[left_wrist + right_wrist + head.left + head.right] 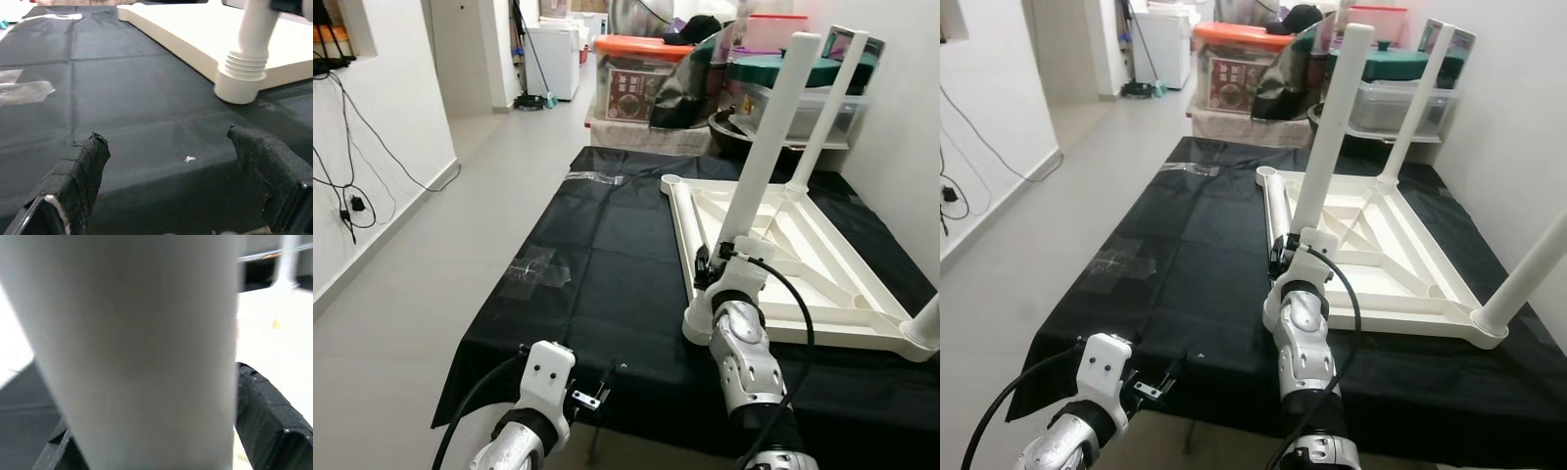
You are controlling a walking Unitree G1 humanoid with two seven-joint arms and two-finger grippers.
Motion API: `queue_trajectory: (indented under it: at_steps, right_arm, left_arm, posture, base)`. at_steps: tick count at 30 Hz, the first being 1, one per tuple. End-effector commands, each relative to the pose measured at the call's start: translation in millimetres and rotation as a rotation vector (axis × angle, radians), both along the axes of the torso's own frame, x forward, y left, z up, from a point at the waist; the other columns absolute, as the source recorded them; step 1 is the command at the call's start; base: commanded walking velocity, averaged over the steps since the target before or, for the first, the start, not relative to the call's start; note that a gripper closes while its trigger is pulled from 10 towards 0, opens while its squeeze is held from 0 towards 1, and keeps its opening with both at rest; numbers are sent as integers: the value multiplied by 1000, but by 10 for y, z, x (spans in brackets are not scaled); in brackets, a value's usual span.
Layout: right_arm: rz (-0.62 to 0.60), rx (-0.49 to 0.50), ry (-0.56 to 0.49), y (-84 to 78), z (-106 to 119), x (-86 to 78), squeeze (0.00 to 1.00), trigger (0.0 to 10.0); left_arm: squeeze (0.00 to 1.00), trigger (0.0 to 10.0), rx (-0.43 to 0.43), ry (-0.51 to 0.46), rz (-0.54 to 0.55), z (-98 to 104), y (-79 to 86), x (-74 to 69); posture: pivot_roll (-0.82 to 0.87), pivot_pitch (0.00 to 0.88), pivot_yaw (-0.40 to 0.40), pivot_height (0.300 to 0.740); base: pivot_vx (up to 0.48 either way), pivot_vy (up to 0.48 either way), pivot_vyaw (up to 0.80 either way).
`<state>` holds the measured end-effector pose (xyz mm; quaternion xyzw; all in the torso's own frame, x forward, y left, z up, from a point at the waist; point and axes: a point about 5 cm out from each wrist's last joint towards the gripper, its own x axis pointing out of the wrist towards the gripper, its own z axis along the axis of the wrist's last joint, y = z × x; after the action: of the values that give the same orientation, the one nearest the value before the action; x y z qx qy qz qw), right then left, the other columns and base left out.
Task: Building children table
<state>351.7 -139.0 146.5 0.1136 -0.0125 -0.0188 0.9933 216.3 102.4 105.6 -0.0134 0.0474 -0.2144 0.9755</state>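
The white children's table lies upside down on a black sheet spread over a work table, three legs standing up from its corners. The right gripper has its fingers closed around the near-left leg, just above its threaded socket. The left gripper hovers over the sheet's near edge, fingers wide. Behind stand stacked storage bins; their contents are unclear.

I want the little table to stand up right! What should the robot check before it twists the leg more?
1. Right gripper around the near white plastic leg: ok.
2. Leg fully screwed into its corner socket: not ok, threads show.
3. Upside-down white tabletop flat on the black sheet on the work table: ok.
4. Far leg upright: ok.
5. Far-left corner socket has a leg: not ok.
6. Left gripper open, holding nothing: ok.
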Motion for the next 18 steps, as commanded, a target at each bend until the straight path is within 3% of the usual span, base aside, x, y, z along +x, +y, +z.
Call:
queue_trajectory:
  at_steps: [1, 2, 4, 6, 8, 9, 10, 13, 14, 15, 16, 17, 18]
  right_arm:
    - [137, 41, -59, 25, 130, 67, 0, 10000]
    - [137, 41, -59, 25, 130, 67, 0, 10000]
    - [314, 40, -89, -47, 213, 118, 0, 10000]
    - [570, -38, -42, -88, 222, 145, 0, 10000]
    - [570, -38, -42, -88, 222, 145, 0, 10000]
    - [711, -68, -34, -113, 246, 124, 0, 10000]
    - [711, -68, -34, -113, 246, 124, 0, 10000]
    - [1086, -87, -25, -97, 363, 66, 0, 10000]
    - [1086, -87, -25, -97, 363, 66, 0, 10000]
    - [1187, -118, -8, -31, 363, 57, 0, 10000]
    - [1187, -118, -8, -31, 363, 57, 0, 10000]
    - [1278, -142, 2, 48, 366, 46, 0, 10000]
    - [1278, -142, 2, 48, 366, 46, 0, 10000]
  left_arm:
    - [0, 10000, 1, 2, -1, -17, 3, 10]
    - [0, 10000, 1, 2, -1, -17, 3, 10]
    - [0, 10000, -1, 2, -2, -20, -2, 11]
    - [0, 10000, -2, 2, -2, -23, -7, 12]
    - [0, 10000, -2, 2, -2, -23, -7, 12]
    - [0, 10000, -2, 2, -2, -24, -9, 12]
    - [0, 10000, -2, 2, -2, -24, -9, 12]
    - [0, 10000, -1, 1, -3, -32, -16, 10]
    - [0, 10000, -1, 1, -3, -32, -16, 10]
    - [0, 10000, 0, 1, -2, -34, -17, 10]
    - [0, 10000, 0, 1, -2, -34, -17, 10]
    - [0, 10000, 0, 0, -1, -34, -19, 10]
    - [0, 10000, 0, 0, -1, -34, -19, 10]
  posture:
    - [122, 0, -51, 740]
    - [122, 0, -51, 740]
    - [123, 0, -55, 740]
    - [125, 0, -57, 740]
    - [125, 0, -57, 740]
    - [125, 0, -57, 740]
    - [125, 0, -57, 740]
    - [144, 0, -68, 740]
    - [144, 0, -68, 740]
    - [148, 0, -71, 740]
    - [148, 0, -71, 740]
    - [153, 0, -75, 740]
    - [153, 0, -75, 740]
  base:
    - [0, 0, 0]
    - [0, 0, 0]
    - [0, 0, 0]
    - [0, 0, 0]
    - [0, 0, 0]
    - [0, 0, 0]
    - [0, 0, 0]
    - [0, 0, 0]
    - [0, 0, 0]
    - [0, 0, 0]
    - [0, 0, 0]
    - [0, 0, 0]
    - [0, 0, 0]
